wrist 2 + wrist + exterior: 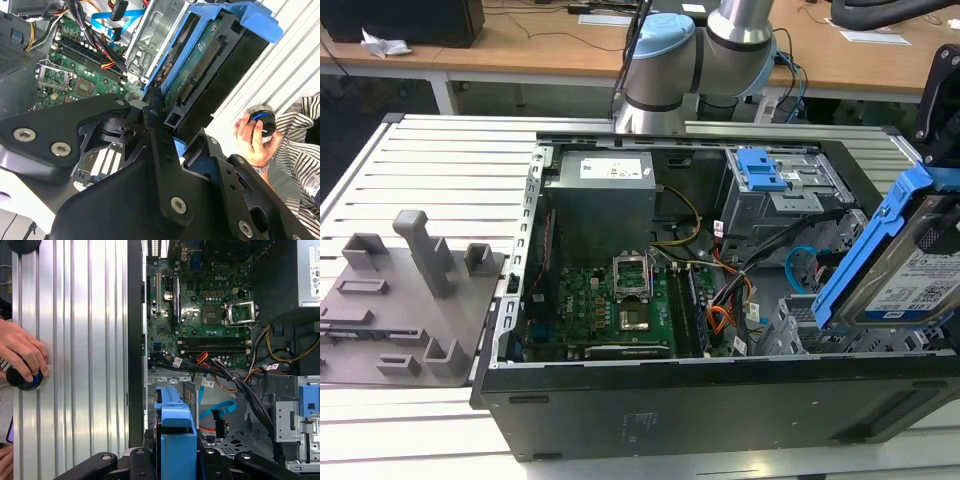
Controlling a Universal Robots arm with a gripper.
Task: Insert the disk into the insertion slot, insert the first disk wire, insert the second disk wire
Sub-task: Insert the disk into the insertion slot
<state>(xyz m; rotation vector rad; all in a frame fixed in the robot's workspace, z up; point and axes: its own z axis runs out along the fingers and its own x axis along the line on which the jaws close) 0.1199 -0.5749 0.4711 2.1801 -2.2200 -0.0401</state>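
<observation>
Finding: my jaws are closed on the disk (920,285), clamped across its blue carrier (175,440). The disk hangs tilted above the computer case (720,400) at the exterior view's right, over the insertion slot (235,441), not yet seated. Judgement: rigid, fairly heavy and shock-sensitive. The plastic frame may flex, so I should hold the carrier sides, clear of the connectors.

Robotics lab, slotted aluminium worktable (440,160), opened computer case (720,410), robot arm (665,60), wooden desks (520,52) behind
</observation>
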